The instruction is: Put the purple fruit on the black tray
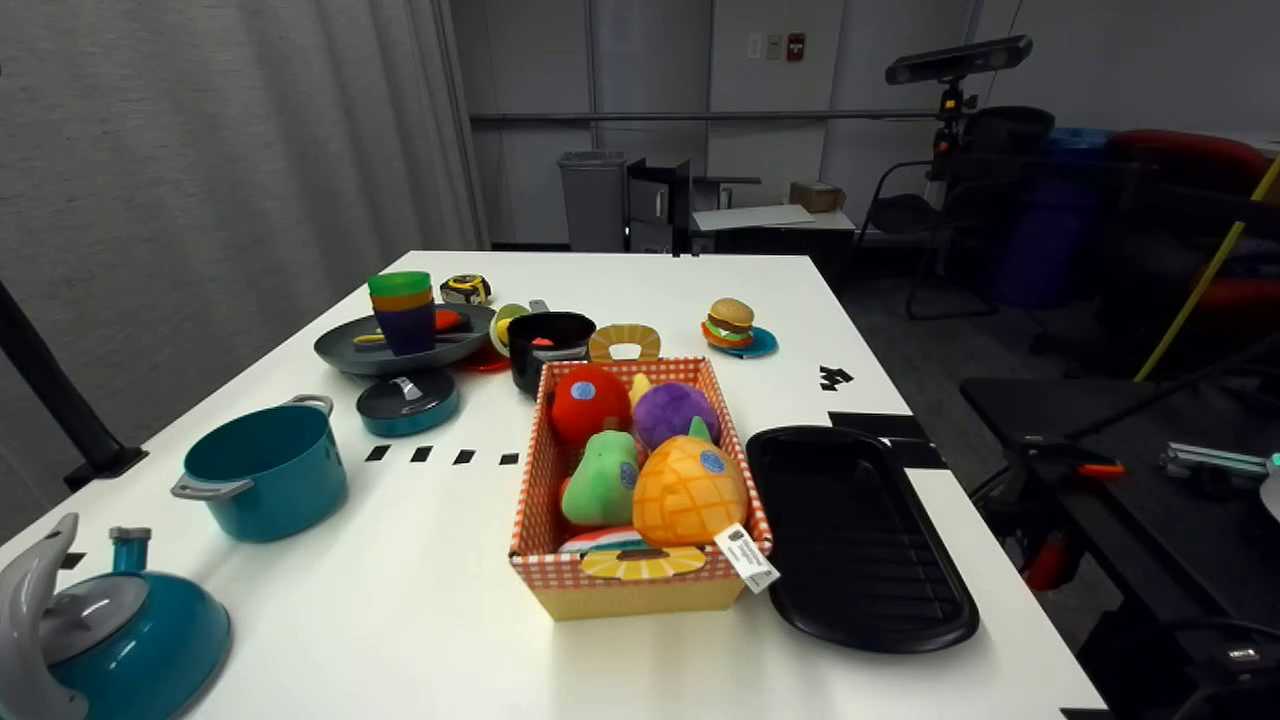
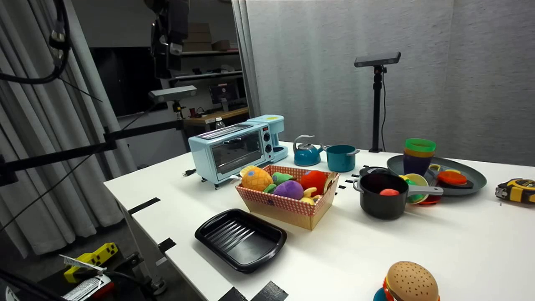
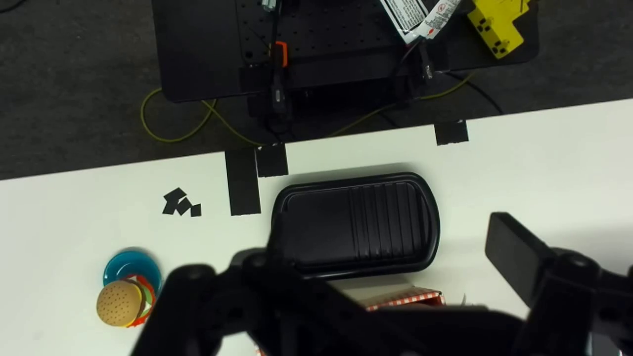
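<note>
The purple fruit (image 1: 676, 414) lies in the red-checked basket (image 1: 640, 601) among other plush fruits. It also shows in an exterior view (image 2: 289, 190), near the basket's tray-side wall. In the wrist view the fruit is hidden behind the gripper. The black tray (image 1: 862, 545) lies flat beside the basket near the table edge, with nothing on it; it shows too in an exterior view (image 2: 255, 246) and in the wrist view (image 3: 321, 222). My gripper (image 3: 390, 237) is open and empty, its fingers wide apart, high above the tray and basket. It hangs at the upper left in an exterior view (image 2: 165, 71).
The basket also holds an orange fruit (image 1: 690, 492), a green fruit (image 1: 603, 480) and a red fruit (image 1: 590, 405). A toy burger (image 2: 411, 282), a black pot (image 2: 382, 205), a teal pot (image 1: 265, 470), a kettle (image 1: 130, 640) and a toaster oven (image 2: 236, 150) stand around.
</note>
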`<state>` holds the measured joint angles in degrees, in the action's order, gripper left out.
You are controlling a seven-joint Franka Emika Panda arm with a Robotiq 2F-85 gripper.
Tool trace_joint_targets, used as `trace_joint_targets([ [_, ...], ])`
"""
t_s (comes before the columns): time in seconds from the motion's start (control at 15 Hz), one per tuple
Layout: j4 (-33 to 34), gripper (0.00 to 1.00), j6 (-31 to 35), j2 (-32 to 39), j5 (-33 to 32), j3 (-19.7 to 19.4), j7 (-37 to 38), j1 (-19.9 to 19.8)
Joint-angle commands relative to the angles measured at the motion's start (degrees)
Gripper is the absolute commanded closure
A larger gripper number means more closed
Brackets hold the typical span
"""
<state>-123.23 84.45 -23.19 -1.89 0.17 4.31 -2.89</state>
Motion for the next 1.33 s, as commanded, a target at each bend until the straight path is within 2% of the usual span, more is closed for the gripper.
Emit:
trace_joint_targets([
  [0.0, 0.2, 0.0, 0.7, 0.7, -0.4, -0.2, 0.1, 0.4],
  [0.2, -0.3, 0.0, 3.9, 1.4, -1.3, 0.2, 0.3, 0.5],
  [1.0, -2.3, 0.0, 26.7, 11.0, -3.1, 0.3, 2.3, 0.3],
  [1.07, -2.4, 0.0, 23.8, 9.5, -2.1, 0.0, 0.8, 0.6],
  [1.27, -2.5, 0.0, 26.0, 11.4, -2.5, 0.0, 1.4, 0.6],
])
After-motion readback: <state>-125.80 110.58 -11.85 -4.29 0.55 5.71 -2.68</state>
